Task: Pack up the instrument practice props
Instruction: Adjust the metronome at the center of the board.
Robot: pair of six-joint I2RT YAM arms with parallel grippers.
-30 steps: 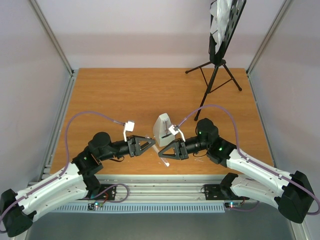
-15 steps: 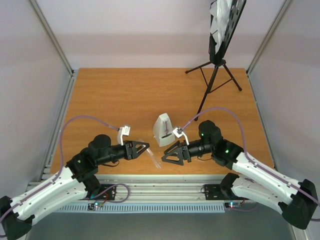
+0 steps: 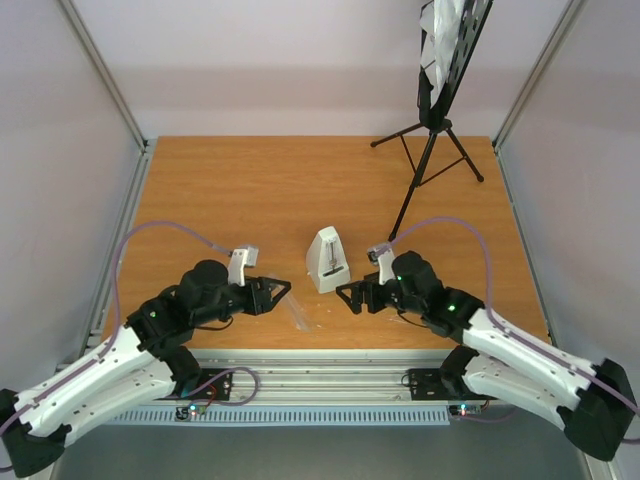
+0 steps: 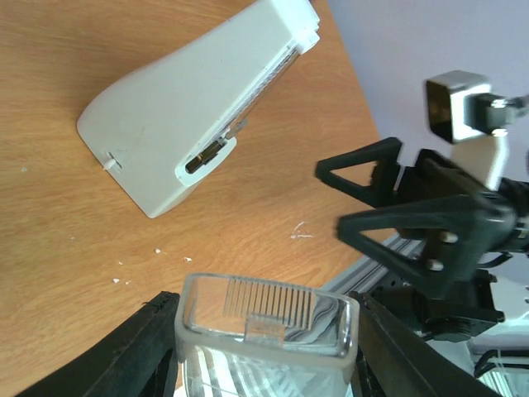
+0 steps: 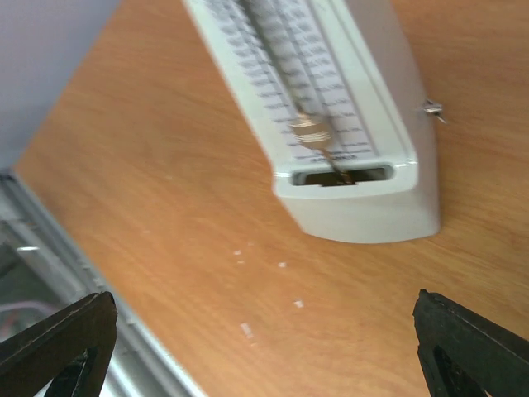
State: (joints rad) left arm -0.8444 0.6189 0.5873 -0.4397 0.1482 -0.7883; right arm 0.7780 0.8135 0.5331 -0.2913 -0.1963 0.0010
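Pinches cover [image 4: 266,318] in left gripper [image 3: 279,293], long axis running out past the tips. Holds right gripper [image 5: 264,339] spread wide, empty. Finds metronome [image 3: 327,260] upright just ahead, between both, apex up, pendulum face toward right jaws.

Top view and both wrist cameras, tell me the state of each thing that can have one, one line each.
metronome: upright on the table, cover off.
clear cover: off the metronome, clamped between the left gripper's fingers.
left gripper: shut on the clear cover.
right gripper: open, empty, facing the metronome.
music stand: standing unfolded at the far right corner.
sheet music: resting on the stand's desk.
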